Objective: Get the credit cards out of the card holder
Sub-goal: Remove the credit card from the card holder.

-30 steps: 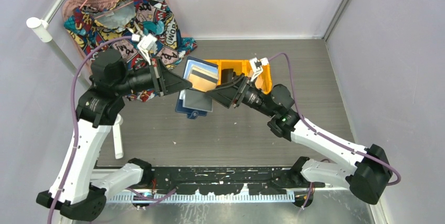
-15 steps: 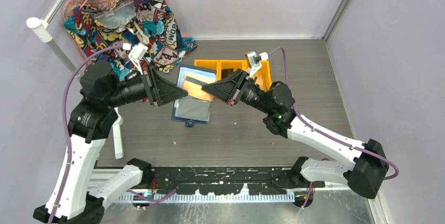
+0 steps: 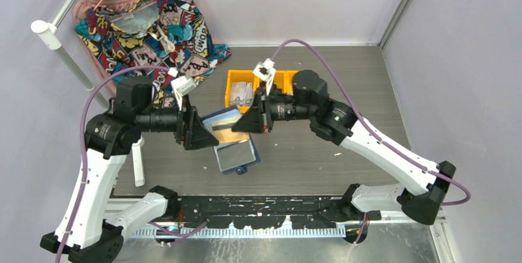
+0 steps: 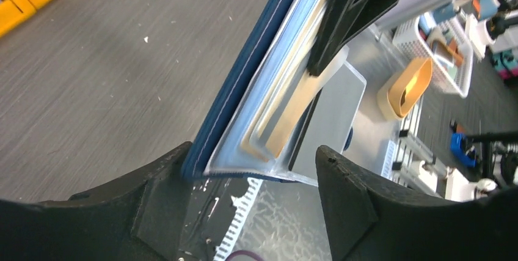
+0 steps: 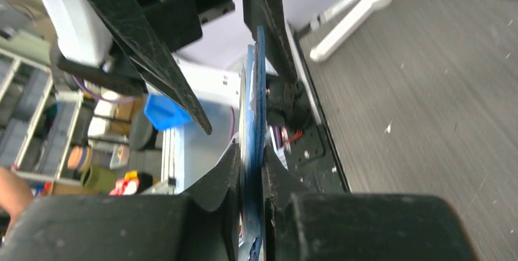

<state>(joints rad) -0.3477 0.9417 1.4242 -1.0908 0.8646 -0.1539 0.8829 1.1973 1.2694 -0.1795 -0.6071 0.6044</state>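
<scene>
Left tool (image 4: 250, 154) opened; right tool (image 5: 250, 157) pinches card holder (image 3: 239, 155).

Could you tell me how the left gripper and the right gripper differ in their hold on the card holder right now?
The left gripper stands open, jaws wide on either side of an edge of the card holder; the right gripper is shut on the holder. The left gripper points in from the left, the right gripper from the right. Both meet at the same half of the open holder.
</scene>
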